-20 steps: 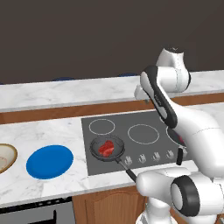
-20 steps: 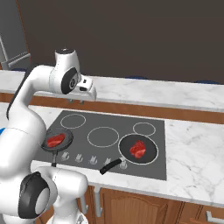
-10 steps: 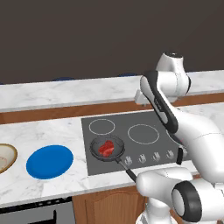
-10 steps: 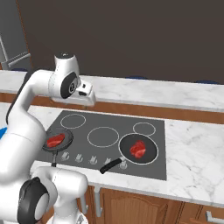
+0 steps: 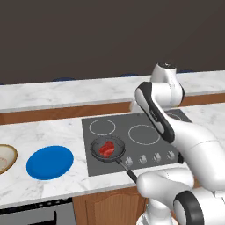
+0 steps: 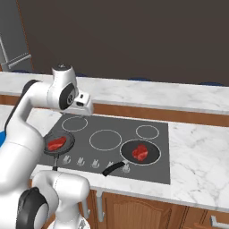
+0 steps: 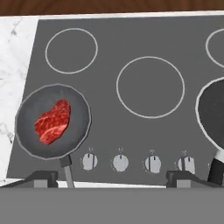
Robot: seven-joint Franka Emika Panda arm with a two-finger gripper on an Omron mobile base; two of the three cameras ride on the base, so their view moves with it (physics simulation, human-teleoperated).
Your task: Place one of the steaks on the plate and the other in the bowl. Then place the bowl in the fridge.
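Observation:
Two dark frying pans stand on the stove. One steak (image 5: 107, 149) (image 6: 57, 144) (image 7: 52, 122) lies in the left pan (image 7: 52, 121). The other steak (image 6: 140, 152) lies in the right pan (image 6: 140, 153), whose edge (image 7: 212, 116) shows in the hand view. My gripper (image 7: 113, 179) hangs open and empty high over the stove's front knobs. The blue plate (image 5: 49, 162) rests bare on the counter left of the stove. The tan bowl (image 5: 5, 158) sits at the far left edge. The grey fridge (image 6: 11, 36) stands at the back left.
The black stove top (image 5: 132, 132) has three free burners at the back and middle. A row of knobs (image 7: 120, 162) runs along its front. A raised marble ledge (image 5: 66, 94) runs behind the counter. Both pan handles (image 6: 112, 168) point toward the counter's front.
The arm has sunk a little over the stove. The steaks, pans, plate and bowl lie where they were.

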